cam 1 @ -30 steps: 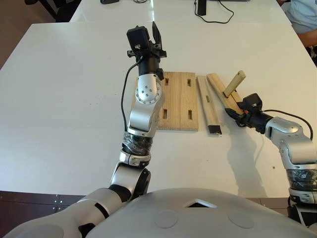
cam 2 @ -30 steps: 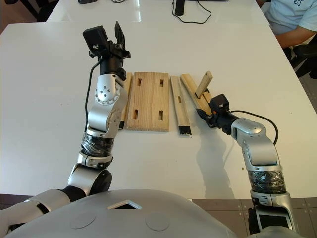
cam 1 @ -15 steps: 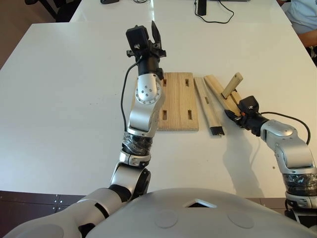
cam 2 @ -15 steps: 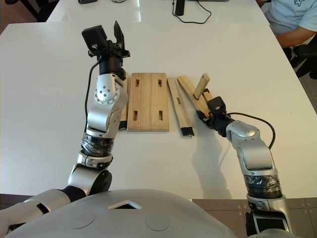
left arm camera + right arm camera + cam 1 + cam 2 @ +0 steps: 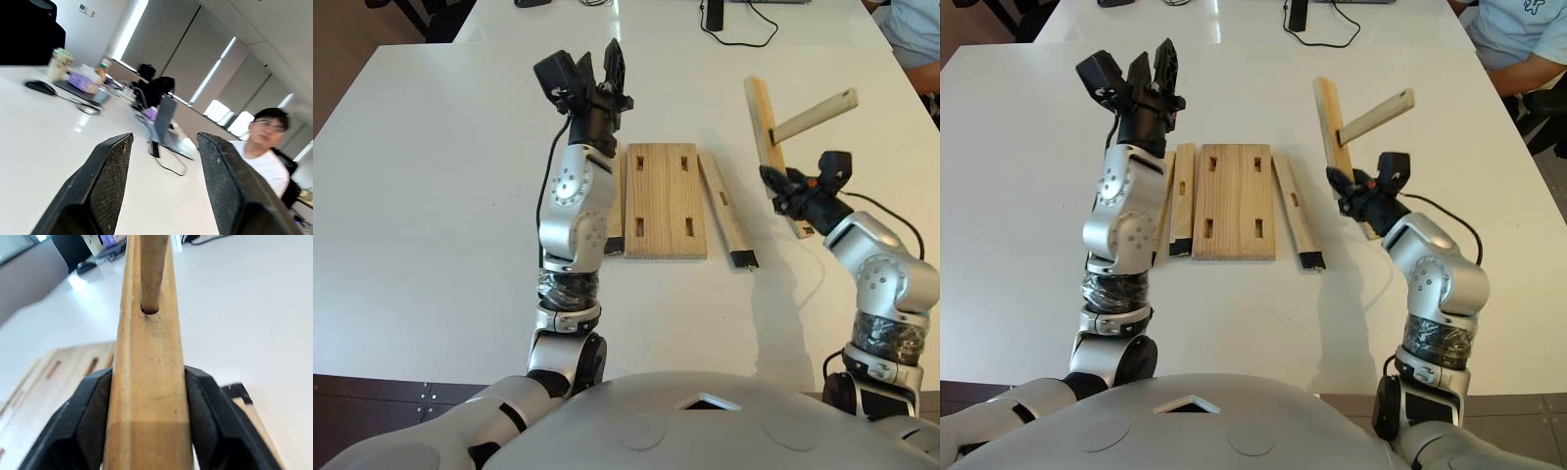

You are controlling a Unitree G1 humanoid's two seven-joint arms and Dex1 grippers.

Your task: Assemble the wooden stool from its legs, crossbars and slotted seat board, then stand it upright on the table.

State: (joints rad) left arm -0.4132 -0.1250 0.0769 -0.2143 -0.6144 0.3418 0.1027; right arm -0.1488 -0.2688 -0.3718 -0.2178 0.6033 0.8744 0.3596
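The slotted seat board (image 5: 666, 201) lies flat on the white table (image 5: 440, 196). One loose leg (image 5: 726, 211) lies to its right and another leg (image 5: 1182, 196) to its left, beside my left arm. My right gripper (image 5: 793, 191) is shut on a third leg (image 5: 766, 127), held tilted above the table, with a crossbar (image 5: 813, 115) plugged into its hole. In the right wrist view both pads clamp that leg (image 5: 146, 347) below the crossbar (image 5: 152, 269). A loose crossbar (image 5: 249, 406) lies on the table beneath. My left gripper (image 5: 597, 73) is raised above the board's far left corner, open and holding nothing.
A black device with a cable (image 5: 712, 15) and a mouse (image 5: 530, 3) sit at the table's far side. Bare tabletop stretches to the left of my left arm and in front of the board.
My right gripper has lifted the leg with its crossbar off the table and swung it up. My left arm has turned leftward, uncovering the leg beside the board.
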